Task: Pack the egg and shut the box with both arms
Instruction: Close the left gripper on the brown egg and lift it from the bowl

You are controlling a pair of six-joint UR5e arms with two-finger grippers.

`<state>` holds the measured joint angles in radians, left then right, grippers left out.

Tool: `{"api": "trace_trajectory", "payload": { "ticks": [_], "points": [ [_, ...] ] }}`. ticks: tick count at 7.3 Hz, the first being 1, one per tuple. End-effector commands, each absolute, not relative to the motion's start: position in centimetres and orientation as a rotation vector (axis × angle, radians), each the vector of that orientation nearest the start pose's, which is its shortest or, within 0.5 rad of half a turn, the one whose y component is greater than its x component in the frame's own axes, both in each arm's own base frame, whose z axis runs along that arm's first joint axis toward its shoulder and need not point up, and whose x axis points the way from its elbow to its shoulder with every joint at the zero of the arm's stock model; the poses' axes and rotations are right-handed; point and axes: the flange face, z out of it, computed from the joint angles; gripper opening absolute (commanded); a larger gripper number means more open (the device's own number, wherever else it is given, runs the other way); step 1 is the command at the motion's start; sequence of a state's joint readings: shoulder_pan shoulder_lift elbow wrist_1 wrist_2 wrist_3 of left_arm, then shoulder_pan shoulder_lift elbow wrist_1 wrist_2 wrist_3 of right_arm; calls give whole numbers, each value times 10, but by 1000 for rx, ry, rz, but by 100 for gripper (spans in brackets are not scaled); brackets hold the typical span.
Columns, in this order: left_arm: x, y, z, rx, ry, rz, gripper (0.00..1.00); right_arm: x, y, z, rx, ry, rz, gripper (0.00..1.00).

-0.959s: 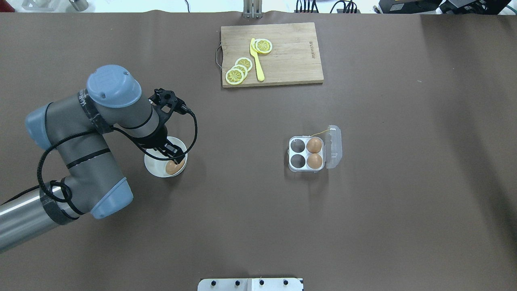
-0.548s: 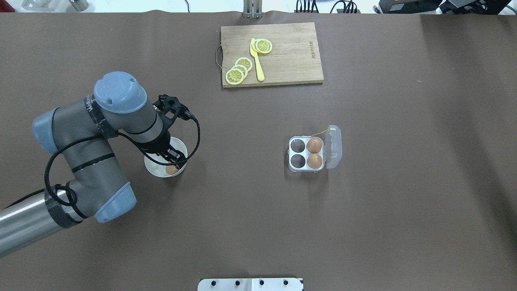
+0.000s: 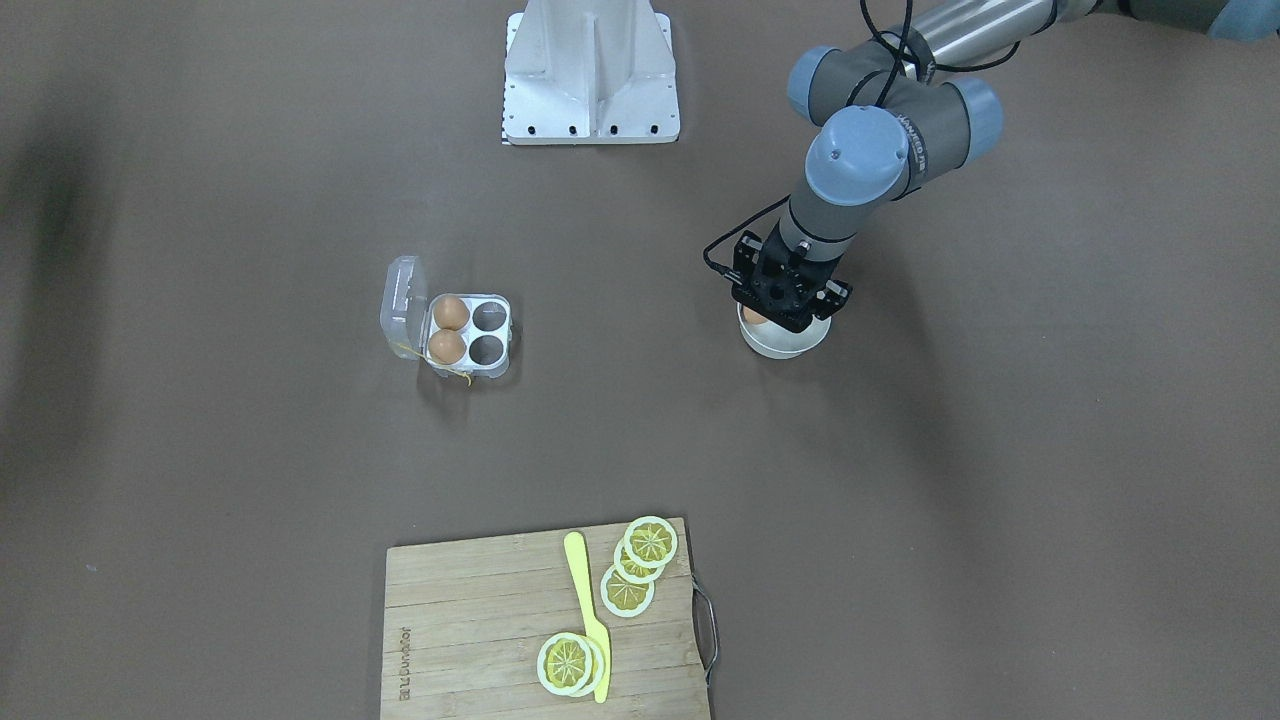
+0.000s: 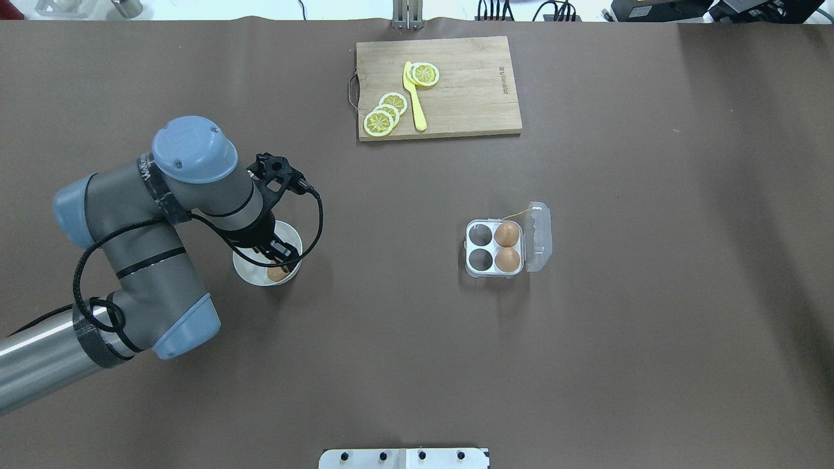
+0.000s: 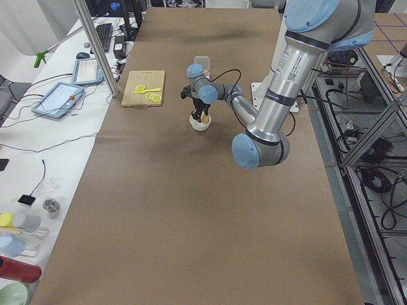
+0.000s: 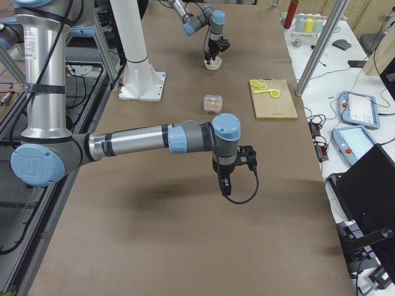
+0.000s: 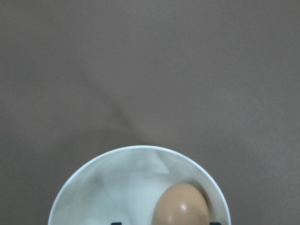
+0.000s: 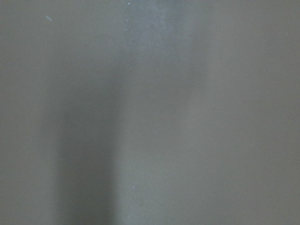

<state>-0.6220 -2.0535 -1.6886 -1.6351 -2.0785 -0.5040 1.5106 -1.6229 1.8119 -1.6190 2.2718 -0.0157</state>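
An orange-brown egg (image 4: 277, 274) lies in a round white bowl (image 4: 244, 270), shown close up in the left wrist view (image 7: 182, 206). My left gripper (image 4: 278, 260) reaches down into the bowl, open, with its fingertips on either side of the egg at the bottom edge of the wrist view. The clear box (image 4: 469, 247) stands mid-table with its lid (image 4: 537, 234) open to the right. Two eggs (image 4: 507, 234) (image 4: 507, 259) fill its right cells, and the left cells are empty. My right gripper (image 6: 224, 187) hangs over bare table, seen only in the exterior right view; I cannot tell its state.
A wooden cutting board (image 4: 469, 98) with lemon slices (image 4: 384, 114) and a yellow knife (image 4: 415, 98) lies at the far side. A yellow thread (image 4: 515, 213) runs from the box's far corner. The robot's base plate (image 4: 404, 458) is at the near edge.
My left arm shifted slightly right and the gripper went lower into the bowl, covering more of the egg. Over the last half second it has hardly moved.
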Motion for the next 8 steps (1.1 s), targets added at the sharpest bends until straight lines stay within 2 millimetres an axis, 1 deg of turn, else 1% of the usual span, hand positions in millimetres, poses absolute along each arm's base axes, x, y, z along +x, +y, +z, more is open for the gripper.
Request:
{"api": "trace_trajectory", "payload": {
  "ticks": [1,3,4,5,7,8],
  "points": [
    [486,-446,326,158,807,596,70,41,-475,576,117,-703,-120,100],
    [493,-445,333,143,798,602,67,41,-475,576,117,-703,-120,100],
    [493,-445,333,145,798,605,62,41,-476,575,118,-703,-121,100],
    [493,-445,333,146,798,608,52,41,-476,575,120,-703,-121,100],
    [492,-444,332,144,803,609,43,41,-476,574,121,-703,-122,100],
    [492,-443,330,145,807,612,43,41,-476,574,121,-703,-122,100]
  ]
}}
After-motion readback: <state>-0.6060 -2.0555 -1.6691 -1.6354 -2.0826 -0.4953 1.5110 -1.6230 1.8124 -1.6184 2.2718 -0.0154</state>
